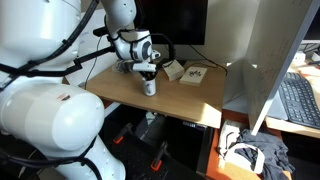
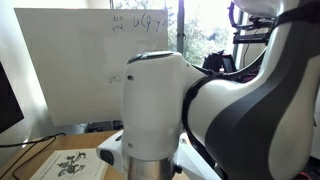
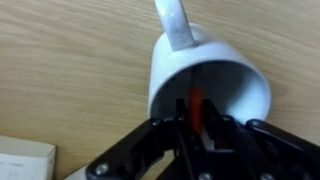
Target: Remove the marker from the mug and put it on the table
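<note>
The white mug [image 1: 150, 87] stands on the tan wooden table [image 1: 190, 98], near its left part. My gripper [image 1: 147, 70] hangs straight above it. In the wrist view the mug [image 3: 225, 75] fills the middle, its handle pointing to the top of the picture. The reddish marker [image 3: 196, 100] stands inside the mug's dark interior. My gripper [image 3: 197, 122] has its two dark fingers reaching into the mug mouth, closing around the marker. The other exterior view is mostly blocked by the robot arm, so mug and marker are hidden there.
A tan box and a pale book with black drawings lie on the table behind the mug. A white partition [image 1: 255, 60] stands at the table's right edge, with a black keyboard [image 1: 298, 100] beyond it. A pale box corner [image 3: 25, 160] shows at the lower left of the wrist view.
</note>
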